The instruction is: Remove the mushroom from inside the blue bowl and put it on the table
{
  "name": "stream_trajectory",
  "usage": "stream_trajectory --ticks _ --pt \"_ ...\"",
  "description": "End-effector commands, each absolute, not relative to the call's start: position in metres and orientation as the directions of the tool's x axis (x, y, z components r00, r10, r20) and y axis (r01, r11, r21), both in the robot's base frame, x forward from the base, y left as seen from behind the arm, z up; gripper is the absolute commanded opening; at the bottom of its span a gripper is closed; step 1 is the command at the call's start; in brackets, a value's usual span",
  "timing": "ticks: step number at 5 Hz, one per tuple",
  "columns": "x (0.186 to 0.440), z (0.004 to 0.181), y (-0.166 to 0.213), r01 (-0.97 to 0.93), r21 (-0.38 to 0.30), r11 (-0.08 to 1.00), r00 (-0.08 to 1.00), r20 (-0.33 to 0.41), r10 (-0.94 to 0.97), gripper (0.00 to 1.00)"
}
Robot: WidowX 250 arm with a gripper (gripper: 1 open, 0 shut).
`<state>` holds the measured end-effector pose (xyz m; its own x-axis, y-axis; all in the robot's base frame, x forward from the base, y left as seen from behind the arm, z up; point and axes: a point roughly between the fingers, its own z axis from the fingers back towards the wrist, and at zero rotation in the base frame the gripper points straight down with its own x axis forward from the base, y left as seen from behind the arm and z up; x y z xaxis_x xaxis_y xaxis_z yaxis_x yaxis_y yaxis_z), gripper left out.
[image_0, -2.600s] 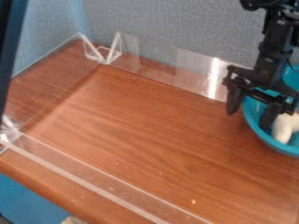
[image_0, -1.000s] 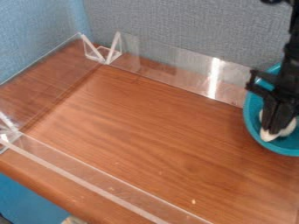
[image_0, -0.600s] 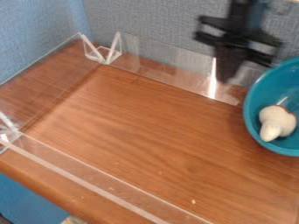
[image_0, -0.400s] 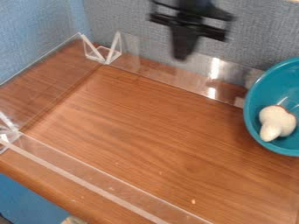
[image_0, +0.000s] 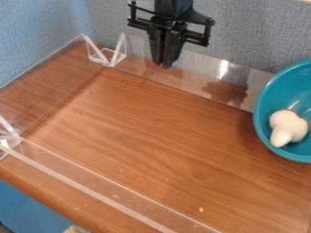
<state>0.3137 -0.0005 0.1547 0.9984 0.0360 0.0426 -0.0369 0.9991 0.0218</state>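
The tool (image_0: 165, 62) hangs over the far side of the scene, left of the bowl and well apart from it, with its black fingers pointing down. Whether the fingers stand wide or narrow I cannot tell, as they are dark and overlap from this angle; nothing can be seen held in them. The black arm (image_0: 173, 7) above runs out of view at the top

Behind and below the fingers runs the far clear wall (image_0: 201, 68), with a bright glare on it to the right of the tool. At its left end sits a white corner bracket (image_0: 107, 52), and a second white bracket (image_0: 7, 138) shows at the left edge of the view. Another clear wall (image_0: 91, 189) runs along the near left side

The wood-grain tabletop (image_0: 152, 136) spreads between these walls, reddish-brown

At the right, partly cut off by the edge of the view, is the blue bowl (image_0: 264, 116). The mushroom (image_0: 288, 127) lies inside it, cream-white, with its rounded cap toward the far side and its stem toward the near side. The tool is not touching it

Beyond the tabletop stand a grey textured backdrop (image_0: 255, 32) and, to the left, a light blue one (image_0: 36, 41). A blue surface (image_0: 25, 207) shows at the near left corner
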Motion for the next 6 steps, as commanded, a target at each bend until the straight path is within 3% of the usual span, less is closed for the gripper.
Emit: stream_trajectory --ticks 1,3,6 --pt "0.313 0.177 -0.008 -0.022 0.015 1.000 0.993 0.119 0.021 1.00" --pt "0.324 0.166 -0.039 0.054 0.002 0.999 0.991 0.120 -0.054 1.00" --pt "0.361 0.106 -0.131 0.248 -0.025 0.968 0.966 0.084 -0.245 1.00"
